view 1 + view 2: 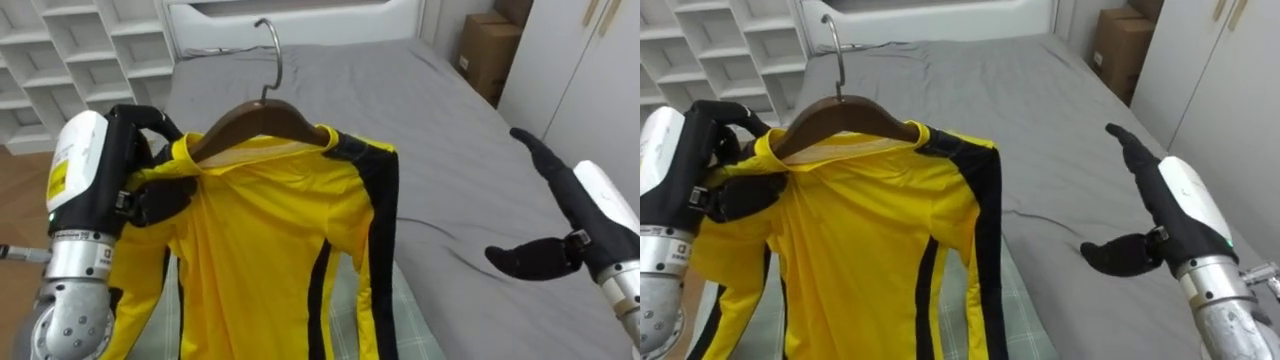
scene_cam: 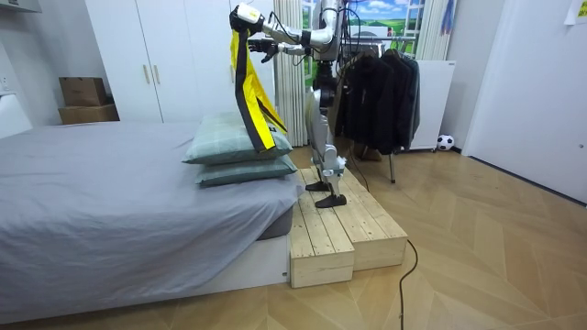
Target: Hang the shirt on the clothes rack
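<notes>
The yellow top hangs down from a wooden hanger whose hook points up and whose bar runs left to right. At the hanger's left end, the left hand is curled round the cloth-covered shoulder. Well to the hanger's right, the right hand is spread and holds nothing. The clothes rack stands on the robot's far side from the hanger, so reaching it likely needs a turn.

clear: over bed, right of shirt | blocked: shelf left, wardrobe right
</notes>
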